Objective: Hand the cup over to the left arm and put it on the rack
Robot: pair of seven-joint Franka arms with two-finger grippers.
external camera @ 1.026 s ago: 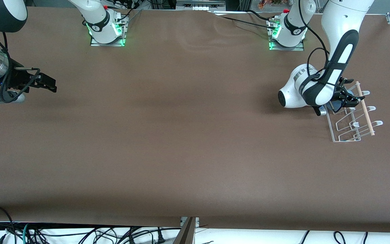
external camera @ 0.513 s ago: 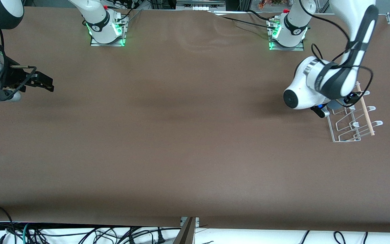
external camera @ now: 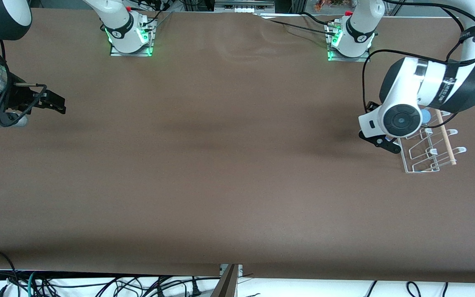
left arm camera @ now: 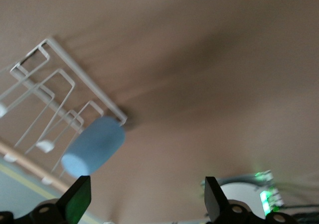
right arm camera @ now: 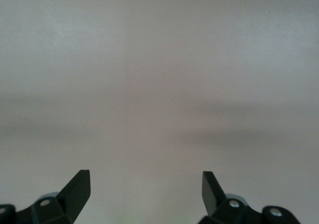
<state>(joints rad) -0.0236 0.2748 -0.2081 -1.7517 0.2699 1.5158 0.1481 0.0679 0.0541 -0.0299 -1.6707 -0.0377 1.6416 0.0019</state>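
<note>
The light-blue cup (external camera: 426, 115) rests tilted on a prong of the white wire rack (external camera: 426, 156), at the rack's end farther from the front camera, and is partly hidden by the left arm's wrist. In the left wrist view the cup (left arm camera: 94, 145) lies on the rack (left arm camera: 55, 92), apart from the fingers. My left gripper (external camera: 382, 143) is open and empty beside the rack; it also shows in its own wrist view (left arm camera: 146, 199). My right gripper (external camera: 54, 103) is open and empty over the right arm's end of the table and waits (right arm camera: 145, 194).
The rack's wooden dowel (external camera: 444, 133) runs along its side toward the table's edge. The two arm bases (external camera: 130, 35) (external camera: 349, 39) stand along the table's edge farthest from the front camera. Brown tabletop (external camera: 229, 165) lies between the arms.
My left arm has swung up and back from the rack, with the cup left on a prong. My right gripper has hardly moved.
</note>
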